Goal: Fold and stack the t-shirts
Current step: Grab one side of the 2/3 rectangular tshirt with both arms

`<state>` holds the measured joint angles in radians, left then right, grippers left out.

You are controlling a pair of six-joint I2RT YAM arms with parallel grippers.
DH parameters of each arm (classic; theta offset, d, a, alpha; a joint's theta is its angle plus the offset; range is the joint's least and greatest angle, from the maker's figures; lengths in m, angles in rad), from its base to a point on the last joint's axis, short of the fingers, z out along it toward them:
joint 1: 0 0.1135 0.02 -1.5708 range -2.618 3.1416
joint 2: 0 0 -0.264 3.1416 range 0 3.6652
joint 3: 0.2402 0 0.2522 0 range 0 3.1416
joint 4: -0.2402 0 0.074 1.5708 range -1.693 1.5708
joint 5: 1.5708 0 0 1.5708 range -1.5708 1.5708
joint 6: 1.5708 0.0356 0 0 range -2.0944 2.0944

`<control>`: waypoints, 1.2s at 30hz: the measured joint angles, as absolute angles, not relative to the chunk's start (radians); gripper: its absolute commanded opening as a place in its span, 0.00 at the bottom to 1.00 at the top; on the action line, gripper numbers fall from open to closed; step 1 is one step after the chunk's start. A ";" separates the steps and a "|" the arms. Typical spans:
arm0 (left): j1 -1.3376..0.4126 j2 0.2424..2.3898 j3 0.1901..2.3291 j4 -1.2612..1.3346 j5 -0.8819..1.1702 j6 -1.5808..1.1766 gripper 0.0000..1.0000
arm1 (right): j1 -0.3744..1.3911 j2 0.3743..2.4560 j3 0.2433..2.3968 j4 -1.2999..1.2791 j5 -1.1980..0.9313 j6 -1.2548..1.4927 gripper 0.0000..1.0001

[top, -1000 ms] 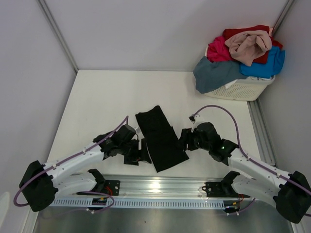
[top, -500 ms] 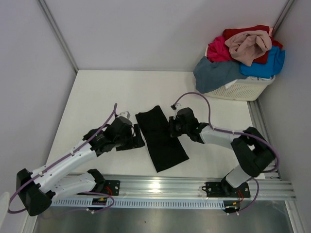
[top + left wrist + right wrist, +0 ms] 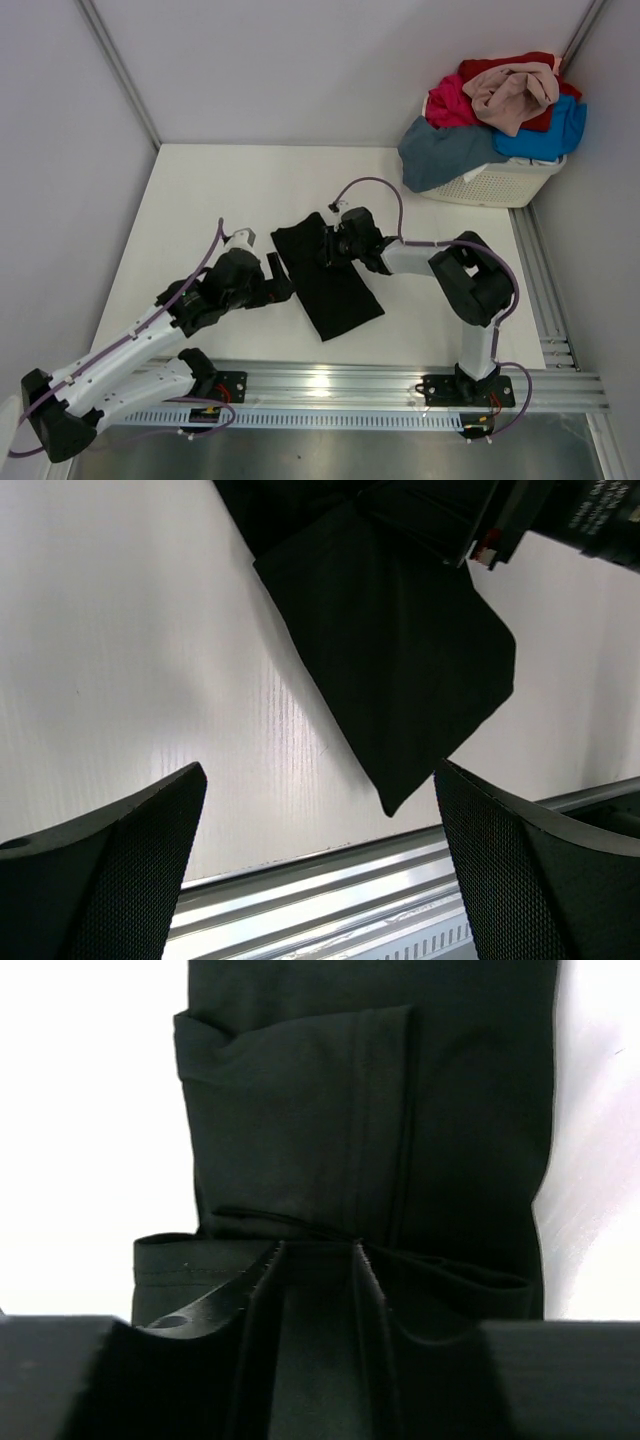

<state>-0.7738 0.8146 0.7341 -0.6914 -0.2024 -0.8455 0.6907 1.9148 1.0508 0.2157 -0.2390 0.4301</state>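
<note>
Toward the near edge of the table (image 3: 200, 200), about midway along it, the black shirt (image 3: 335, 285) lies folded into a long narrow strip, slanting away toward the far left. The other shirts (image 3: 500, 100) are heaped in the basket (image 3: 500, 185) at the far right corner.

The right gripper (image 3: 325, 245) sits low on the strip's far end. Its jaws stand narrow, with a ridge of cloth drawn up between them. Black on black, so I cannot tell whether it truly grips.

The left gripper (image 3: 320, 870) gapes wide and holds nothing, hovering just beside the strip's left edge.

The cloth looks light, limp and thin. It will likely sag and slide open if lifted by one point. Better to pinch through all layers at the two corners of one end and carry that end over flat.
</note>
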 measured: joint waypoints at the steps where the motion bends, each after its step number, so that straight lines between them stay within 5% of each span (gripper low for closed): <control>1: -0.774 0.828 0.734 -0.692 -0.202 -0.843 0.99 | 0.692 1.906 1.047 0.213 -0.235 0.425 0.44; 10: -0.774 0.819 0.725 -0.642 -0.178 -0.795 0.99 | 0.713 1.612 1.005 0.112 -0.188 0.352 0.70; 17: -0.772 0.836 0.640 -0.509 -0.038 -0.759 0.99 | 0.718 1.370 0.873 0.082 -0.187 0.339 0.72; 25: -0.772 0.920 0.468 -0.369 0.094 -0.786 0.99 | 0.725 1.340 0.587 0.042 -0.166 0.396 0.72; 36: -0.825 1.122 0.367 -0.005 0.252 -0.843 0.99 | 0.740 1.175 0.509 -0.028 -0.092 0.440 0.72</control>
<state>-0.8253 1.1225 0.3668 -0.0048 0.2523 -0.8429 0.7399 1.1751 0.5095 -0.0284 -0.0917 0.4404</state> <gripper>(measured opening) 0.993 0.721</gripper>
